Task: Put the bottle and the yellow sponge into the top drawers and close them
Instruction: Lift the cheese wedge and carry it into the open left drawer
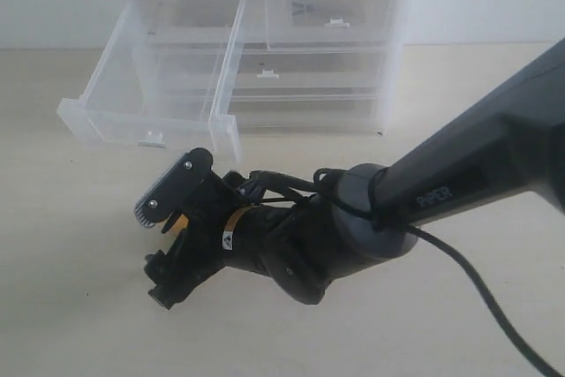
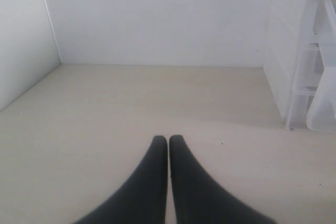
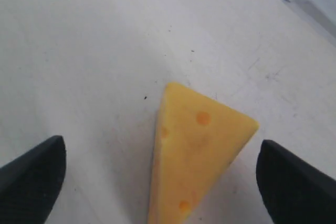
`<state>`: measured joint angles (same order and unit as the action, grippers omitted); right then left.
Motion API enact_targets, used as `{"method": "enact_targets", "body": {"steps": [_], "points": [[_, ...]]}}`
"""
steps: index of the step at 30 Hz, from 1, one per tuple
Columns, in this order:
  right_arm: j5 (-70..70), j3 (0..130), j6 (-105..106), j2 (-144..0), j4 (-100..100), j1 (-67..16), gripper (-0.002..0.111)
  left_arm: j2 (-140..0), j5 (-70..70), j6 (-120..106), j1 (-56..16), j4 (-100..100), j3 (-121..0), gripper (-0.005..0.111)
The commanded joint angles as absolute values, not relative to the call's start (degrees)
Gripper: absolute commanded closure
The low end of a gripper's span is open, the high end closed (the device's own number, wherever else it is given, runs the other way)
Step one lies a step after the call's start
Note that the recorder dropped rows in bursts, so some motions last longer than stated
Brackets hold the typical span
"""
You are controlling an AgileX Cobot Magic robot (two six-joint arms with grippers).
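The right gripper (image 3: 160, 148) stands wide open, its jaws on either side of the yellow sponge (image 3: 194, 145), which lies untouched on the table (image 3: 79, 35). The left gripper (image 2: 168, 142) is pressed together on nothing. Beyond, the left top drawer (image 1: 132, 125) is pulled out; the right top drawer (image 1: 331, 19) looks pushed in.

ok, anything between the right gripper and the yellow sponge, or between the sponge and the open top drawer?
Nothing visible. The right gripper is open with the yellow sponge lying on the table between its fingers. In the exterior view the open top drawer sits just beyond the gripper, only table between.
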<state>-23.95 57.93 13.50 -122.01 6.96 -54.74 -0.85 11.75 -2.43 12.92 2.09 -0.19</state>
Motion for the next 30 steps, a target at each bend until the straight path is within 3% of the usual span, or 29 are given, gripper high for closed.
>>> {"method": "enact_targets", "body": {"steps": [1,2,7,12,16,19,22,27,30], "points": [[-21.7,59.9,15.1,-123.3,6.9,-54.8,0.031,-1.1,11.5,-1.9,12.8,2.5,0.0,0.103],[-21.4,60.1,15.7,-123.1,6.9,-54.8,0.050,-1.1,11.5,-1.9,12.8,2.5,0.0,0.103],[-20.3,60.1,15.3,-122.3,7.0,-55.1,0.108,-1.1,11.5,-1.9,12.8,2.5,0.0,0.103],[-11.0,60.1,15.3,-114.7,3.8,-61.9,0.107,-1.1,11.5,-1.9,12.8,2.5,0.0,0.103],[-8.9,60.1,18.6,-98.0,3.8,-69.0,0.107,-1.1,11.5,-1.9,12.8,2.5,0.0,0.103],[-15.0,60.1,20.3,-90.2,4.4,-61.3,0.107,-1.1,11.5,-1.9,12.8,2.5,0.0,0.103],[-20.8,60.1,19.6,-94.3,5.4,-51.5,0.107,-1.1,11.5,-1.9,12.8,2.5,0.0,0.103],[-28.4,60.1,20.2,-100.1,5.8,-50.3,0.107,-1.1,11.5,-1.9,12.8,2.5,0.0,0.103],[-28.5,61.8,22.4,-102.7,12.7,-50.2,0.095,-1.1,11.5,-1.9,12.8,2.5,0.0,0.103]]}}
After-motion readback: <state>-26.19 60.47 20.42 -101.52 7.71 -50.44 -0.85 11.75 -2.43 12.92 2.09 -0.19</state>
